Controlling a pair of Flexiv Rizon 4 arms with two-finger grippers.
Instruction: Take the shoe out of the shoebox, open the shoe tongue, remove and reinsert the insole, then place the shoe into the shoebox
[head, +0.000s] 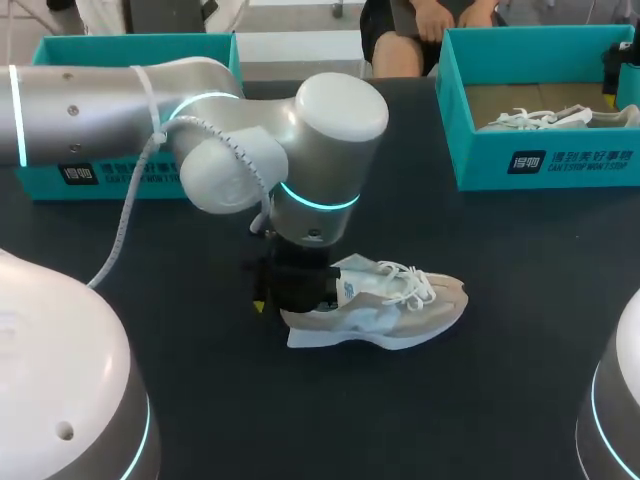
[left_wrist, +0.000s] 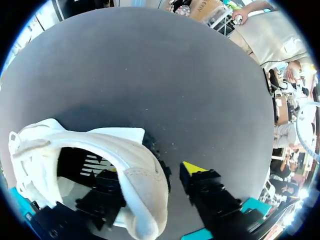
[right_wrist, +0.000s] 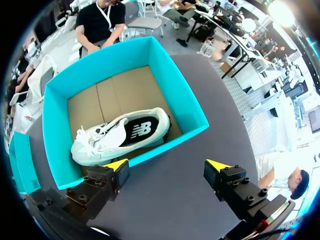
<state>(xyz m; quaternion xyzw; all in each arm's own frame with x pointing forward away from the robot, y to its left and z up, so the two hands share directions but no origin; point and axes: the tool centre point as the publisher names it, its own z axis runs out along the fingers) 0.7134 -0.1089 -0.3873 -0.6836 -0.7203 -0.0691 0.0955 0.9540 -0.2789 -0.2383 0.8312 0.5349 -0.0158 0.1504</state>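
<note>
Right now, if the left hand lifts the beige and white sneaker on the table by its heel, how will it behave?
The beige and white sneaker looks light, mesh and foam. Its heel collar seems soft, so it may buckle at the left hand. Held by the heel, the toe would likely sag and swing.

Head view: my left gripper covers the heel of the shoe (head: 400, 315). L wrist view: the shoe's toe is cut off at the rim, and heel contact is not clear. The right shoebox (head: 480, 165) is cut by the pic edge, and its wall hides the lower part of the 2nd shoe (head: 545, 118). The left shoebox (head: 130, 48) is partly behind my arm.
</note>
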